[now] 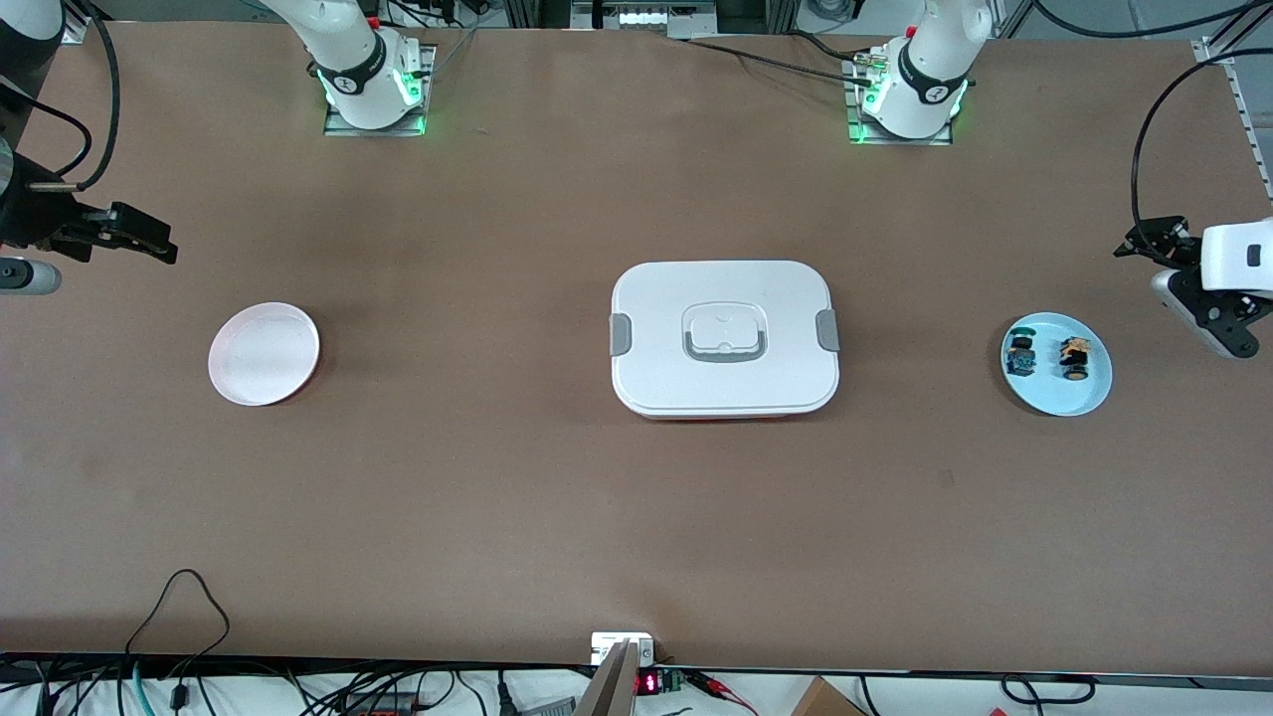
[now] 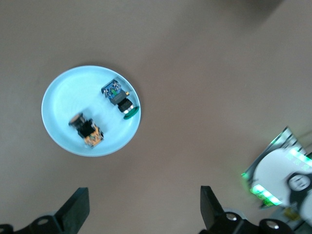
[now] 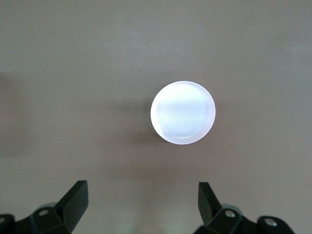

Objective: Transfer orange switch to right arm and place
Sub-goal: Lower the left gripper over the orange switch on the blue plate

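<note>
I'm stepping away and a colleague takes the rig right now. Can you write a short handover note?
Left tool: open, empty, moving through the air toward the blue plate.
Right tool: open, empty, waiting over the table near the white plate.
Orange switch: on the blue plate beside the blue-green switch, at the left arm's end.
White lidded box: mid-table, closed.
Done: nothing yet.
Left: left tool picks the orange switch, hands it to the right tool, which places it.
</note>
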`<state>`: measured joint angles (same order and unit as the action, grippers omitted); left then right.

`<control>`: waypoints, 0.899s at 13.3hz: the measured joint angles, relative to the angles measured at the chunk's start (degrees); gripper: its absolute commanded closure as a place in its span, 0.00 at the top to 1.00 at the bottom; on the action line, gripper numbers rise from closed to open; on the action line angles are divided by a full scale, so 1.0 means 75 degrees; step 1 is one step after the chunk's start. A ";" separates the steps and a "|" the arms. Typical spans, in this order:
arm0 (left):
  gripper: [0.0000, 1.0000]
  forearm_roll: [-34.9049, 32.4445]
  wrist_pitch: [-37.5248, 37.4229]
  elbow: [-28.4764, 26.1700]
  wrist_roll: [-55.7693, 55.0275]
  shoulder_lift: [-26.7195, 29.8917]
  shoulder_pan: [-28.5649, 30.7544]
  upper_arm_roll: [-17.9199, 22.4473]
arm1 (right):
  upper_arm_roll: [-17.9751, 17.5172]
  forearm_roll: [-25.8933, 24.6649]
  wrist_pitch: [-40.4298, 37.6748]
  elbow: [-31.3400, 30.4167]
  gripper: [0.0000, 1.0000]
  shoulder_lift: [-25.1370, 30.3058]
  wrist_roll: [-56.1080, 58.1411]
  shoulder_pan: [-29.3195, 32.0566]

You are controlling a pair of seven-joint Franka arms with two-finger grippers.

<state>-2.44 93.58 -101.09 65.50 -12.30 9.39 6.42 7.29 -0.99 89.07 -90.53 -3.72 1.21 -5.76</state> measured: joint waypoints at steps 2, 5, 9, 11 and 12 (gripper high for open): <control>1.00 -0.0006 0.0415 -0.0222 0.0848 -0.0193 0.0209 0.0000 | 0.0000 0.0000 0.0007 0.0000 1.00 0.0000 0.0000 -0.0002; 1.00 -0.0006 0.1336 -0.0676 0.2318 -0.0372 0.0423 0.0000 | -0.0001 0.0000 0.0040 0.0000 1.00 0.0000 0.0000 -0.0029; 1.00 -0.0009 0.2924 -0.1567 0.4267 -0.0475 0.0668 -0.0003 | -0.0001 0.0002 0.0043 0.0002 1.00 0.0000 0.0000 -0.0049; 1.00 -0.0008 0.3402 -0.1877 0.4976 -0.0611 0.0845 -0.0007 | -0.0001 0.0002 0.0045 0.0015 1.00 -0.0001 0.0000 -0.0059; 1.00 0.0015 0.3658 -0.1955 0.5454 -0.0726 0.0930 -0.0014 | -0.0001 0.0002 0.0046 0.0025 1.00 -0.0001 0.0000 -0.0061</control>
<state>-2.33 121.02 -115.75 106.40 -17.74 16.37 6.32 7.28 -0.97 89.41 -90.34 -3.72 1.21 -6.22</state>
